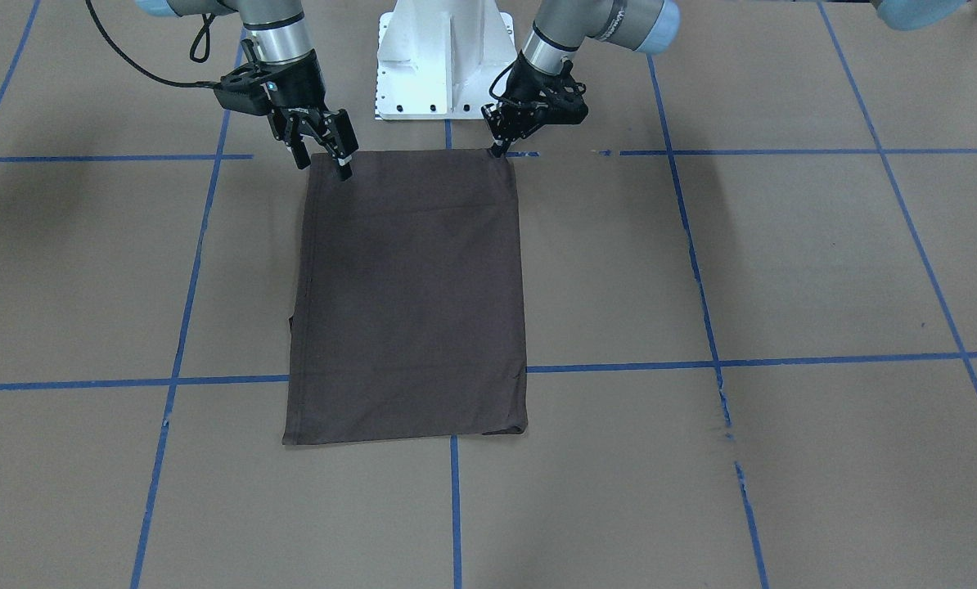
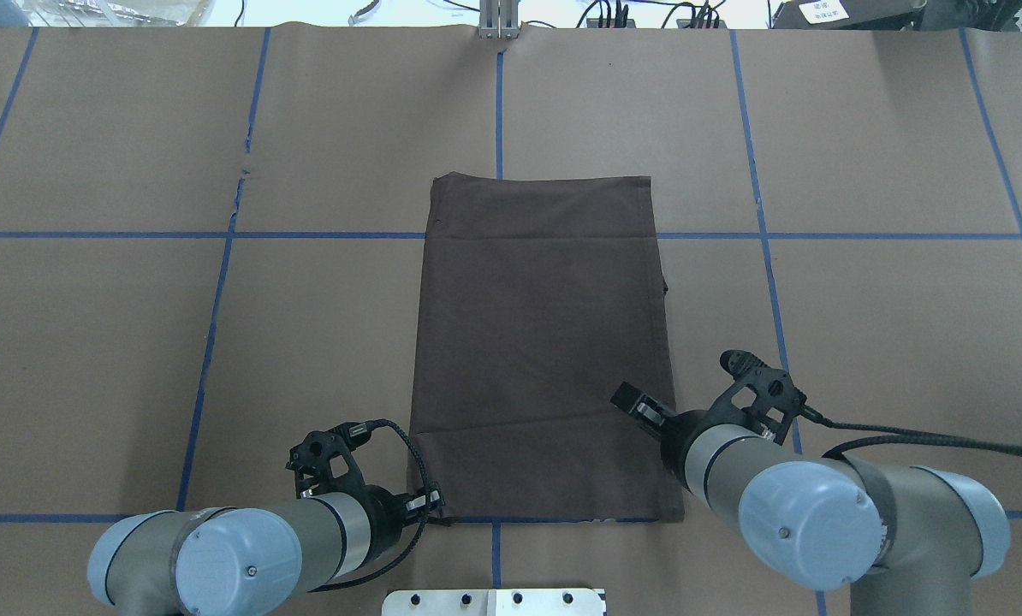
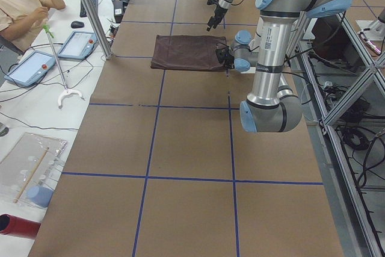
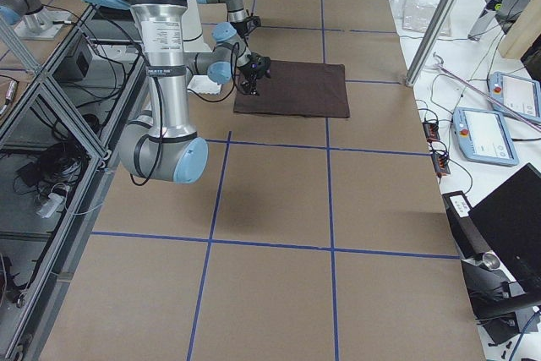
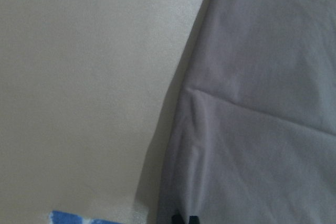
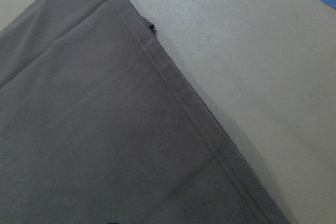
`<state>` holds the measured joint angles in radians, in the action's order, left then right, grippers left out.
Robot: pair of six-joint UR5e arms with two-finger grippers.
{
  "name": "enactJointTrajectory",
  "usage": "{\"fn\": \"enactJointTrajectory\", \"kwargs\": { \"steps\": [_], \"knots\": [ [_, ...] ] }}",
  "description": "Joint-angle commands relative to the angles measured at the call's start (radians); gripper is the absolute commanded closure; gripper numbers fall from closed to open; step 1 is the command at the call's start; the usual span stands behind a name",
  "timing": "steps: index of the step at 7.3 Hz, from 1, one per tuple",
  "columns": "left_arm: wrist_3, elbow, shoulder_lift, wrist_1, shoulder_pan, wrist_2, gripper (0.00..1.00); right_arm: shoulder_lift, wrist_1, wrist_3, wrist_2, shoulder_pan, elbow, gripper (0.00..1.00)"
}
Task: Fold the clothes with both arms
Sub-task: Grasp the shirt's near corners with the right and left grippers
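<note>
The dark brown clothes (image 1: 411,294) (image 2: 545,342) lie flat on the table, folded into a tall rectangle. My left gripper (image 1: 498,150) (image 2: 434,506) is down at the near left corner, fingertips pinched together on the cloth; in the left wrist view the two tips (image 5: 184,219) sit on the fabric edge (image 5: 262,129). My right gripper (image 1: 322,164) (image 2: 639,406) hovers open over the near right corner, with its fingers straddling the side hem. The right wrist view shows the cloth with that hem (image 6: 173,87), brown paper and blue tape.
Brown paper with blue tape lines (image 1: 619,366) covers the table. The white pedestal base (image 1: 443,65) stands just behind the shirt's near edge. A person (image 3: 18,10) sits at a side desk with tablets beyond the table's far edge.
</note>
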<state>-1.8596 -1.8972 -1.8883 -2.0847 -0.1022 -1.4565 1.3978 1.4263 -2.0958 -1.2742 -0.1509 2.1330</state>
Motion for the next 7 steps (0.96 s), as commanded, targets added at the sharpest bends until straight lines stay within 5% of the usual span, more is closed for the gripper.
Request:
{"fn": "enactJointTrajectory", "kwargs": {
  "steps": [1, 7],
  "knots": [
    [0.000, 0.000, 0.000, 0.000, -0.001, 0.015, 1.00, -0.014, 0.118, -0.122, 0.108, 0.123, -0.007, 0.02],
    [-0.006, -0.003, 0.000, 0.000, 0.007, 0.019, 1.00, -0.108, 0.204, -0.254, 0.142, 0.189, -0.107, 0.19]
  ]
}}
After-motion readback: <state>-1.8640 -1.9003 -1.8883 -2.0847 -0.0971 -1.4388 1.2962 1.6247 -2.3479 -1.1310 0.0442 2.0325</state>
